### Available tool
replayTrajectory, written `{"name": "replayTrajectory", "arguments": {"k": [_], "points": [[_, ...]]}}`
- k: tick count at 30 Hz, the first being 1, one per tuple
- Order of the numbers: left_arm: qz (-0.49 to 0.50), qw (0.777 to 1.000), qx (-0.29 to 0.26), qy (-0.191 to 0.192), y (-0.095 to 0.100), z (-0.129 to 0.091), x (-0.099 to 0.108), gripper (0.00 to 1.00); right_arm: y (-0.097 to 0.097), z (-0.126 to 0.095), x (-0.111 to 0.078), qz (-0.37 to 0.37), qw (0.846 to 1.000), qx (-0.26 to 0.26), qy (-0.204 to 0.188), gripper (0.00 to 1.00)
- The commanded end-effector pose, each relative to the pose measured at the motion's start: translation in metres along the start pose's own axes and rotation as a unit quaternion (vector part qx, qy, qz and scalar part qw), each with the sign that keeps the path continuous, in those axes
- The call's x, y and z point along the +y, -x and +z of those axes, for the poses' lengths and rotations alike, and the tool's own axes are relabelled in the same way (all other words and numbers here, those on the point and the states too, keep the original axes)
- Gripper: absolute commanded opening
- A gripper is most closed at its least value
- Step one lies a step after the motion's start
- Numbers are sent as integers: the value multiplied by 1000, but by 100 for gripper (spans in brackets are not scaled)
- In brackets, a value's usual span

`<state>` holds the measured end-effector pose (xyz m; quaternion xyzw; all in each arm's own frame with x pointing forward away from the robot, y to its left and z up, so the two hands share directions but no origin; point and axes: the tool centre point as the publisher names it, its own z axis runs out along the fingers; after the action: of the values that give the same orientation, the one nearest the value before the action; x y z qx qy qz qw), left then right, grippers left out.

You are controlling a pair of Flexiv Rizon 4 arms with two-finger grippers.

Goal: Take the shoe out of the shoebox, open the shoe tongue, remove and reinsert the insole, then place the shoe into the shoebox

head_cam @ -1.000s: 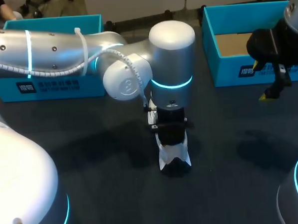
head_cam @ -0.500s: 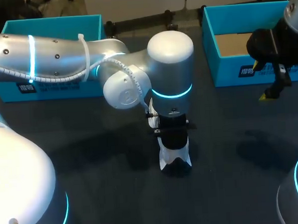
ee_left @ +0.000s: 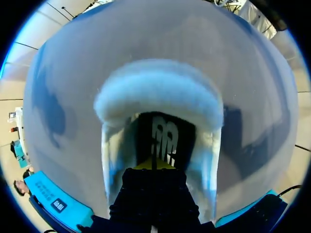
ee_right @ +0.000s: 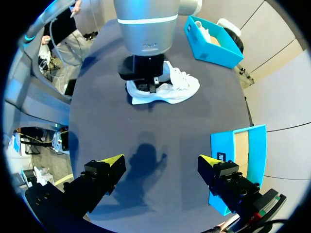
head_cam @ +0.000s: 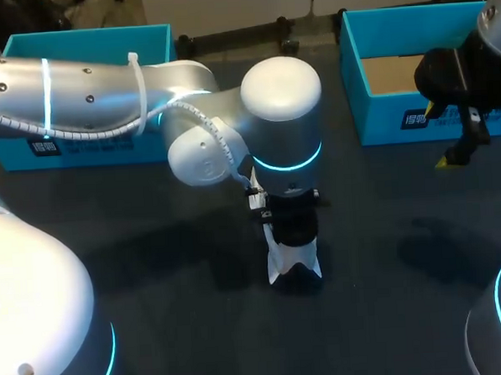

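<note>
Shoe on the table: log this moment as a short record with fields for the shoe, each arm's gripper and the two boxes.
shoe: white shoe, out of the boxes, lying on the dark table
left gripper: left gripper reaching down into the shoe's opening; the jaws are closed
right gripper: right gripper has open, empty jaws and hangs above the table near the right box
boxes: left box and right box, both teal, at the table's far side
</note>
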<state>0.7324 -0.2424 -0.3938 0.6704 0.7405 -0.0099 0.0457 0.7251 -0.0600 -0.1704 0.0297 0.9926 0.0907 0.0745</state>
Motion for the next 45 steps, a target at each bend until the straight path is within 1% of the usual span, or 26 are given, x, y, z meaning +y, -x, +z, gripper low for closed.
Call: {"name": "replayTrajectory", "arguments": {"k": [1,6,11,17,21,23,27,33,40,44,45], "points": [[6,1000,-4,-28,-2,-13,-5,0,1,1,1,0,1000,1,-2,100],[12,999,-4,-49,2,-13,-19,0,1,1,1,0,1000,1,-2,100],[20,998,5,-60,3,-2,-30,0,1,1,1,0,1000,1,-2,100],[17,998,14,-66,0,13,-33,0,1,1,1,0,1000,1,-2,100],[12,998,17,-65,-3,18,-33,0,1,1,1,0,1000,1,-2,100],[13,998,20,-56,-4,19,-31,0,1,1,1,0,1000,1,-2,100],[10,999,19,-37,-8,12,-23,0,1,1,1,0,1000,1,-2,100],[-2,1000,8,-15,-11,-6,-6,0,1,1,1,0,1000,1,-2,100],[2,1000,5,17,-8,-21,7,0,1,1,1,0,1000,1,-2,100],[2,999,7,43,-7,-25,14,0,1,1,1,0,1000,1,-2,100],[1,999,7,44,-7,-26,16,0,1,1,1,0,1000,1,-2,100]]}}
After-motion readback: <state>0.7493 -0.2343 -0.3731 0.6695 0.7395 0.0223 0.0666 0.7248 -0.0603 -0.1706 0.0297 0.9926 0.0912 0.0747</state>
